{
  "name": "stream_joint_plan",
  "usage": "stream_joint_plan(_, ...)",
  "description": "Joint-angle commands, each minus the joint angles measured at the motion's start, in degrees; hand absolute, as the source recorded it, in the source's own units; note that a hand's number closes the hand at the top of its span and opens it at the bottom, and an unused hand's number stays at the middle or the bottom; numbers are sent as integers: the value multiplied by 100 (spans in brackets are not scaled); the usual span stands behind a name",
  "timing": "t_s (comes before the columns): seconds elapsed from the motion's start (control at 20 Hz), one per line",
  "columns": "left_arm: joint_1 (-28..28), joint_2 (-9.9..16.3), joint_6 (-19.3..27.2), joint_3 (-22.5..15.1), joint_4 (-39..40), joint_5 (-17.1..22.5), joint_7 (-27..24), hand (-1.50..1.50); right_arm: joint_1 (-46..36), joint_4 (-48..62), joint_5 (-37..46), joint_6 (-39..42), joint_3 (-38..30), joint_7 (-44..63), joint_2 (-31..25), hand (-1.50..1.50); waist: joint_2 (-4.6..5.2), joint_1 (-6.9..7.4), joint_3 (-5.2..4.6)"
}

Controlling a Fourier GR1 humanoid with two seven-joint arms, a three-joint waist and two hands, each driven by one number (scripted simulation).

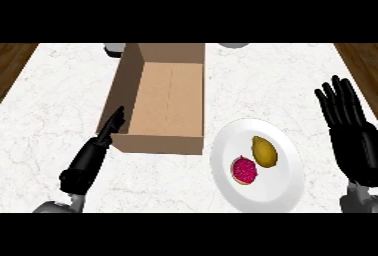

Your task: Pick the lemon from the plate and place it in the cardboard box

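On the white plate (pixel 255 192), near right of the table (pixel 59 115): one lemon (pixel 265 151), yellow, lying on the far half, with a pink-topped doughnut (pixel 245 170) just beside it at its near left. Neither is held.

Cardboard box (pixel 159 92): open-topped, nothing seen inside, set left of the plate, its near right corner close to the plate's rim.

Right hand (pixel 347 127): to the right of the plate, fingers (pixel 334 100) straight and spread, nothing grasped. Left hand (pixel 100 147): against the box's near left wall, fingers extended, nothing held.

Step in hand, as judged: the reach for the lemon, not yet begun. The lemon is best approached from its right and from above, so the doughnut is left undisturbed.

Room: bare table lies between plate and right hand. The box wall must be cleared by lifting before the lemon is carried left. Wooden strips mark the table's left and right edges.
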Motion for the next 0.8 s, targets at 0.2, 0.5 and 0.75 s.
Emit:
stream_joint_plan(0.2,30,904,740,1203,367,-523,562,0,-301,807,-527,1855,571,273,-638,-150,133,380,18)
stream_joint_plan(0.5,75,1034,794,1471,681,-482,681,0,-193,1507,1923,2351,1192,-1692,-1779,-150,200,353,35)
stream_joint_plan(0.75,-198,901,928,1458,1136,-659,798,0,-546,3067,1532,3240,1012,-3715,-1563,-150,161,229,26)
